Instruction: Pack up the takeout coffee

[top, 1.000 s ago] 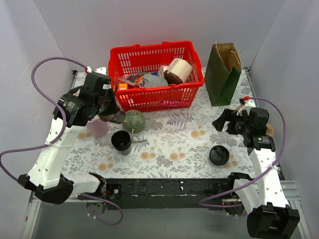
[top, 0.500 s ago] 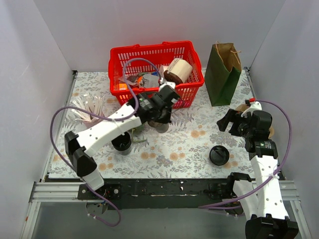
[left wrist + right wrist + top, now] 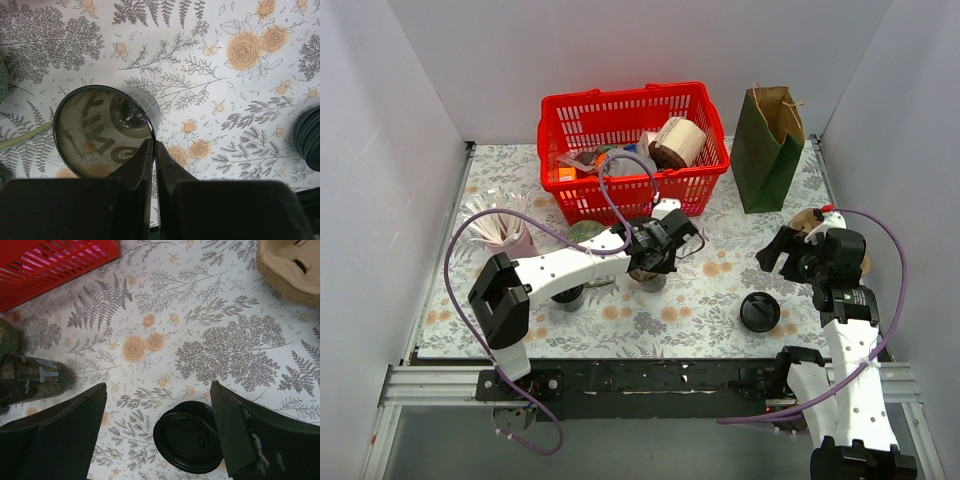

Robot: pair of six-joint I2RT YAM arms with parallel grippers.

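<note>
A flowered bench (image 3: pixel 720 290) carries everything. At its back stands a red basket (image 3: pixel 695 195) with odds and ends inside. To the right of the basket is a green paper bag (image 3: pixel 767 150), upright and open at the top. A green melon (image 3: pixel 585 233) lies just in front of the basket, left of centre. A tan tray (image 3: pixel 292 270) sits by the right edge.

The left pincer (image 3: pixel 153 145) is clamped tight on the rim of the cup (image 3: pixel 100 130) (a dark one with pale lettering on its side), one finger inside and one outside. This is at the middle of the bench, in front of the basket and just right of the melon. Whether the cup's base touches the cloth I cannot tell. A second cup (image 3: pixel 568 296), black, stands to its left, partly hidden under the left arm.

The right pincer (image 3: pixel 157 385) hangs spread wide, holding nothing, near the lid (image 3: pixel 189 437). The lid lies flat on the bench toward the right, well apart from the cup.
</note>
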